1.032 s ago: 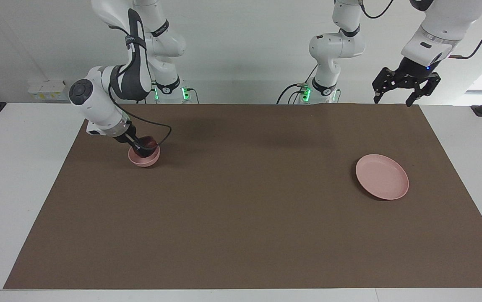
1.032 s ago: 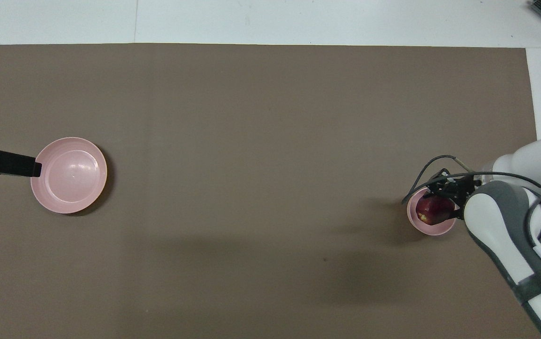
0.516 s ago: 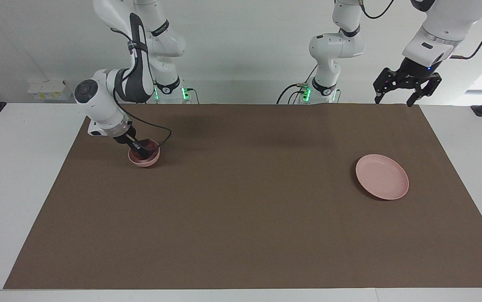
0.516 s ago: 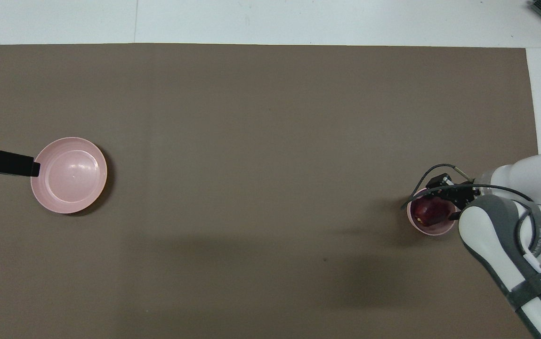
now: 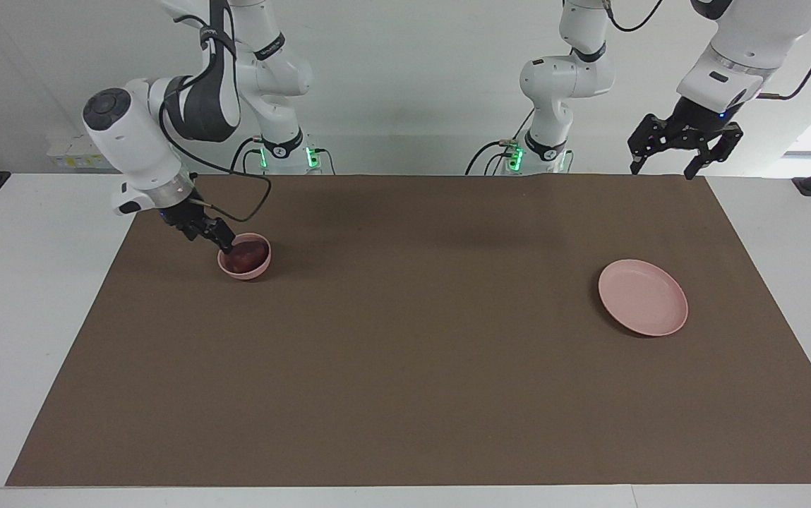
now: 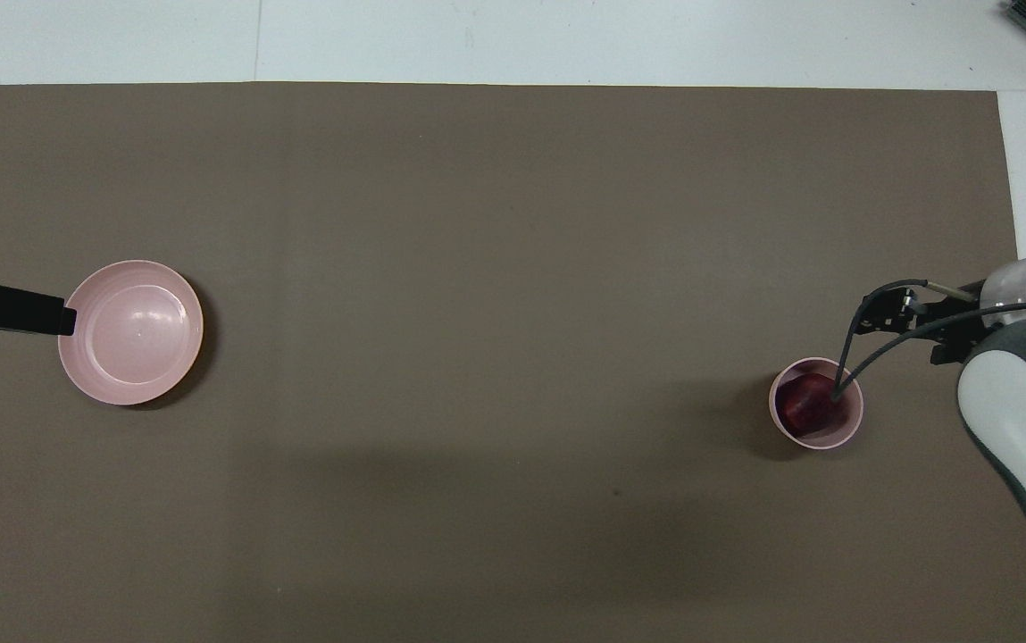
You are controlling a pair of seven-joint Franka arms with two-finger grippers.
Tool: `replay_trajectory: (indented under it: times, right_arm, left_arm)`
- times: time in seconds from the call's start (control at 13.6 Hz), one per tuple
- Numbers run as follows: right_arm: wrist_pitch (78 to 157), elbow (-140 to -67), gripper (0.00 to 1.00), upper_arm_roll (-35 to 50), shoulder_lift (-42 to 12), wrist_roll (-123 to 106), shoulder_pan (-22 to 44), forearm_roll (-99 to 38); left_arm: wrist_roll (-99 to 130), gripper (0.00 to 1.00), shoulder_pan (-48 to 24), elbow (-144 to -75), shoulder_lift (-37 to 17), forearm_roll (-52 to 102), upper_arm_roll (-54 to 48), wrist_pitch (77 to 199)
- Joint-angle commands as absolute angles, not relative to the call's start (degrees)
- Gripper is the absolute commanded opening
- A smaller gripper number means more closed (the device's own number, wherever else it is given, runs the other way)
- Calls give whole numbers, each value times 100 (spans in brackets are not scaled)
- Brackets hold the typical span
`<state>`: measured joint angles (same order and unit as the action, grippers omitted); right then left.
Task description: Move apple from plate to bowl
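The apple [image 5: 241, 259] [image 6: 804, 402] lies inside the bowl [image 5: 244, 256] [image 6: 816, 403] at the right arm's end of the brown mat [image 5: 405, 339]. The right gripper [image 5: 216, 236] hangs clear of the bowl, off the apple; its fingers are spread wide. The bare plate [image 5: 643, 297] [image 6: 130, 331] sits well apart, toward the left arm's end. The left gripper [image 5: 665, 166], fingers spread wide, waits over the mat's edge.

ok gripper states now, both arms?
Right gripper: empty, raised clear of the bowl; the apple lies inside.
Left gripper: open, empty, waiting up by the table's edge.
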<state>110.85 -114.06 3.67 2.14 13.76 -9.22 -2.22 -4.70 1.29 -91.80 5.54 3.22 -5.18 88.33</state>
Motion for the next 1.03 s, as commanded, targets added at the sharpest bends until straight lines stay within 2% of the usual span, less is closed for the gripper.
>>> replay_trajectory:
  times: [0.0, 0.59, 0.96]
  right_arm:
    - [10583, -10655, 100, 422, 123, 644, -984, 122]
    - [8852, -8720, 100, 519, -52, 221, -703, 422]
    - [9106, -8789, 100, 536, -62, -70, -703, 238]
  left_arm:
    - [-554, 100, 167, -9114, 536, 211, -545, 8771]
    - [-554, 100, 79, -9272, 563, 71, -588, 8684]
    - [-492, 100, 97, -9202, 536, 123, -606, 8771]
